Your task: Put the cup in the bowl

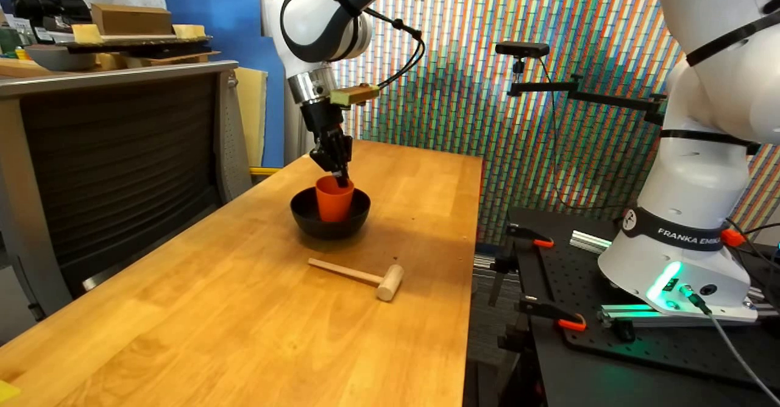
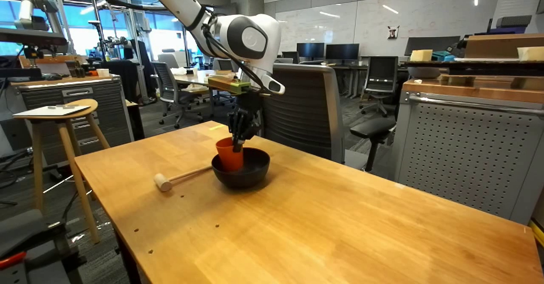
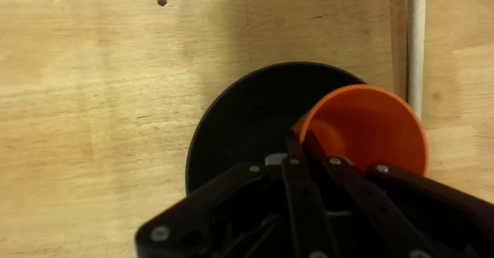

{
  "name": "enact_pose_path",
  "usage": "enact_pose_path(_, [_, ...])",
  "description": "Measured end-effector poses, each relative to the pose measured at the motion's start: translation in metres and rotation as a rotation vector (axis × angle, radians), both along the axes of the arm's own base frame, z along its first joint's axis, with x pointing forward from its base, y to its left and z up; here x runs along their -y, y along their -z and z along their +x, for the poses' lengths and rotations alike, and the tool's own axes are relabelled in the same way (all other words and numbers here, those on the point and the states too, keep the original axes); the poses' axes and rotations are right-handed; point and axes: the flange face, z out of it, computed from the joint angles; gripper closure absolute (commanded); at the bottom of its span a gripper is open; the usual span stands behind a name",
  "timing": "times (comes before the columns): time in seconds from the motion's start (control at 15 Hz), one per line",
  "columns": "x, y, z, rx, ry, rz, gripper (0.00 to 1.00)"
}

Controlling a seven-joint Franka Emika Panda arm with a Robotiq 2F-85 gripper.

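The orange-red cup (image 1: 334, 205) is inside the black bowl (image 1: 303, 215), its upper part above the bowl's rim. In an exterior view the cup (image 2: 228, 158) leans slightly and sits toward one side of the bowl (image 2: 255, 171). My gripper (image 1: 343, 181) is above the bowl, pointing down. In the wrist view its fingertips (image 3: 300, 135) are close together on the rim of the cup (image 3: 372, 123), one inside and one outside the wall. The bowl (image 3: 247, 115) lies below. The bowl's wall hides the cup's base, so I cannot tell whether it touches the bottom.
A wooden mallet (image 1: 350, 271) lies on the wooden table (image 1: 244, 309) beside the bowl. Its handle (image 3: 417, 45) also shows in the wrist view. An office chair (image 2: 297, 109) stands against the table's edge, and a cart (image 2: 467, 148) stands beyond it.
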Motion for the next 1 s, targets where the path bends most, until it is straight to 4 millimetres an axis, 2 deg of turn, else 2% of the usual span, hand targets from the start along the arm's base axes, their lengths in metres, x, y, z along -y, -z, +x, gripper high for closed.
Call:
enact_pose_path(0.07, [0.0, 0.005, -0.001, -0.007, -0.001, 0.0, 0.96])
enact_pose_path(0.13, [0.0, 0.01, -0.001, -0.014, 0.0, 0.001, 0.69])
enact_pose_path(0.2, [0.001, 0.014, -0.001, -0.02, 0.0, 0.001, 0.69])
enact_pose_path(0.27, [0.002, 0.017, -0.002, -0.024, 0.001, 0.001, 0.64])
enact_pose_path(0.53, [0.005, 0.015, 0.0, -0.018, 0.01, 0.01, 0.32])
enact_pose_path(0.67, [0.006, -0.002, 0.004, 0.01, 0.007, 0.01, 0.16])
enact_pose_path(0.8, [0.006, -0.031, 0.007, 0.055, 0.002, 0.009, 0.01])
enact_pose_path(1.0, [0.005, -0.095, 0.006, 0.157, -0.034, -0.013, 0.0])
